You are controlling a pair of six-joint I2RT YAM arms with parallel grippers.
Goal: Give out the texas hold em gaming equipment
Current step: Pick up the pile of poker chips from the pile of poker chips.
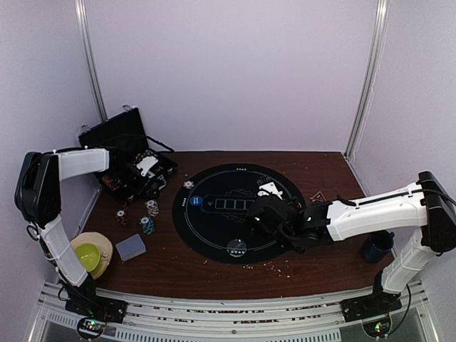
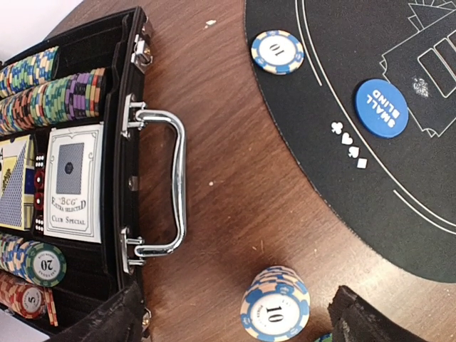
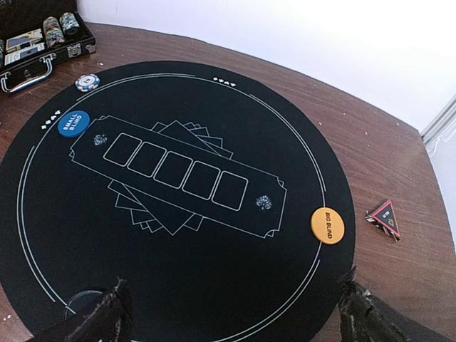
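the left hand (image 2: 239, 303) is spread, with the upright blue-and-white chip stack (image 2: 276, 308) on the tabletop (image 2: 228, 199) between its fingers (image 2: 370, 320), nearer the mat-side one. the right hand (image 3: 234, 292), also spread, hovers over the mat (image 3: 178, 271), well apart from the stack.

Mat (image 3: 178, 278): black, marked with white lines. Table (image 2: 235, 199): dark brown wood grain. Blue disc (image 3: 73, 122) is lettered in white, orange disc (image 3: 327, 225) in black. Chip (image 2: 277, 51) and stack (image 2: 275, 310) are striped white and blue. Case (image 2: 117, 71): black, fitted with a chrome handle (image 2: 178, 185). Card box (image 2: 73, 182): white, grey-blue panel.
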